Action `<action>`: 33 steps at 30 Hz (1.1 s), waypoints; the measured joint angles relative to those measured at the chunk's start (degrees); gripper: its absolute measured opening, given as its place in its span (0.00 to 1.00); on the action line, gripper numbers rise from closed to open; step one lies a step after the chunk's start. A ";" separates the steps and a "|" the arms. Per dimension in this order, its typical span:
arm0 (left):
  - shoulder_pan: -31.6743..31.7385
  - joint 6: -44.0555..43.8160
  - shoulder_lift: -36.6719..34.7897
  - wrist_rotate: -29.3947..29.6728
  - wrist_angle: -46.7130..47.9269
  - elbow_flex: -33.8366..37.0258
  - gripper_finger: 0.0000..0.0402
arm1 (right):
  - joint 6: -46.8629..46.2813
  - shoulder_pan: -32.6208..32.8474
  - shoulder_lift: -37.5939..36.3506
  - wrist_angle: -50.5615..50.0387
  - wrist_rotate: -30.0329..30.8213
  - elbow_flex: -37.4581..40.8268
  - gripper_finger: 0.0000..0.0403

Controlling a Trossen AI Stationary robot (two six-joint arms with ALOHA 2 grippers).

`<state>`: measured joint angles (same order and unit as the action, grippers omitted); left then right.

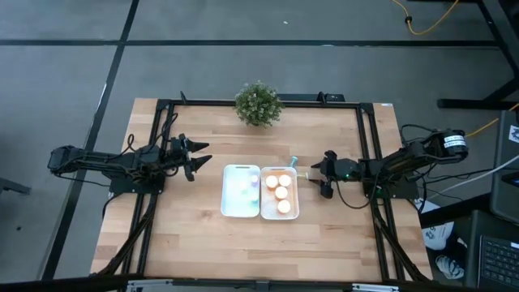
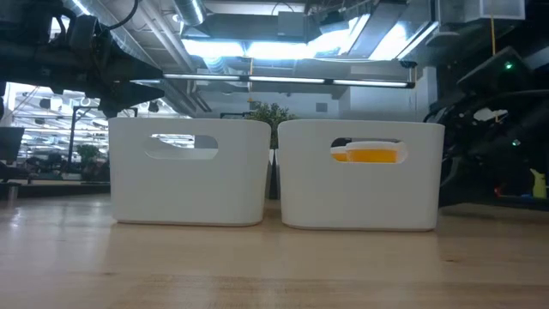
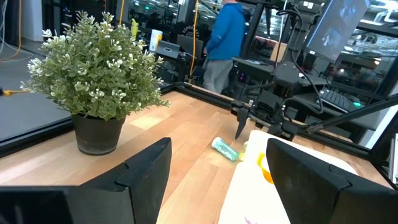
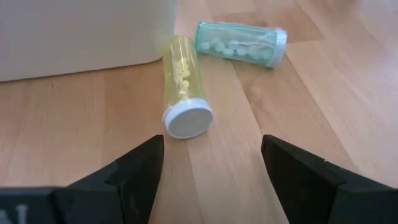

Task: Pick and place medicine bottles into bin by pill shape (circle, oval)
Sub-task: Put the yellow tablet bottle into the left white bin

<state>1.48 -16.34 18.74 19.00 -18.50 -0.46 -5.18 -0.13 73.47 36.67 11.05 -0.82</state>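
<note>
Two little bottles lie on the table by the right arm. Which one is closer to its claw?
The yellow bottle, white cap toward the open right end effector. The teal bottle lies farther off.

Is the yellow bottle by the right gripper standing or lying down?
Lying down. The yellow bottle rests on its side on the table, white cap toward the open right gripper.

Wooden table (image 1: 195, 243) — two white bins (image 1: 241, 191), potted plant (image 1: 259, 104), yellow bottle (image 4: 181, 81), teal bottle (image 4: 241, 43)
</note>
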 joint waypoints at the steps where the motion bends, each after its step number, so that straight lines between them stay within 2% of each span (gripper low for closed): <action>1: 0.00 0.00 0.00 0.00 0.00 -0.01 0.64 | 0.25 -0.01 0.00 0.02 0.00 0.00 0.68; 33: 0.00 0.00 0.00 0.00 0.00 0.00 0.64 | 4.20 0.01 0.04 0.37 -3.21 -1.31 0.68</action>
<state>1.48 -16.34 18.74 19.00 -18.50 -0.45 -0.98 -0.12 73.52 37.04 7.84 -2.13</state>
